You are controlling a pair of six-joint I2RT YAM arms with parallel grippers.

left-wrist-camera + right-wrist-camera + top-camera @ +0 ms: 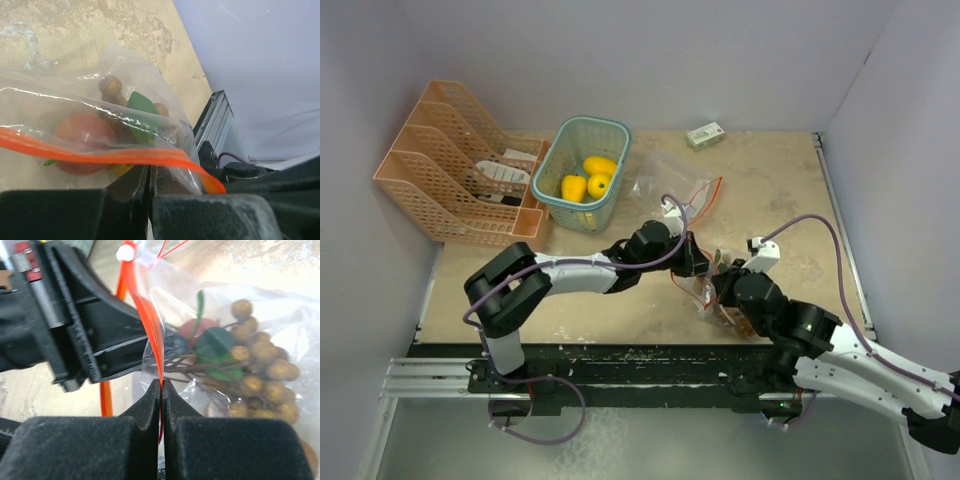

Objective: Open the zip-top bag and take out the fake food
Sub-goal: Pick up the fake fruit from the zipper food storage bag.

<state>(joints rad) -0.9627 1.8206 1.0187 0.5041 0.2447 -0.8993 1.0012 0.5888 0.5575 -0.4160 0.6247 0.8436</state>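
Pinching zip-top bag (45,100): right gripper; reaching inside it: left gripper (151,171) | zip edge (100,156) faces jaws, fake food (260,370) behind.

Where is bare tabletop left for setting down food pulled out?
Back right, between the small box, the right edge and the right arm, lies bare tabletop. Crowded: the back row of rack, basket and loose clear bag; centre, where the right jaws pinch the zip-top bag and the left reach into it.
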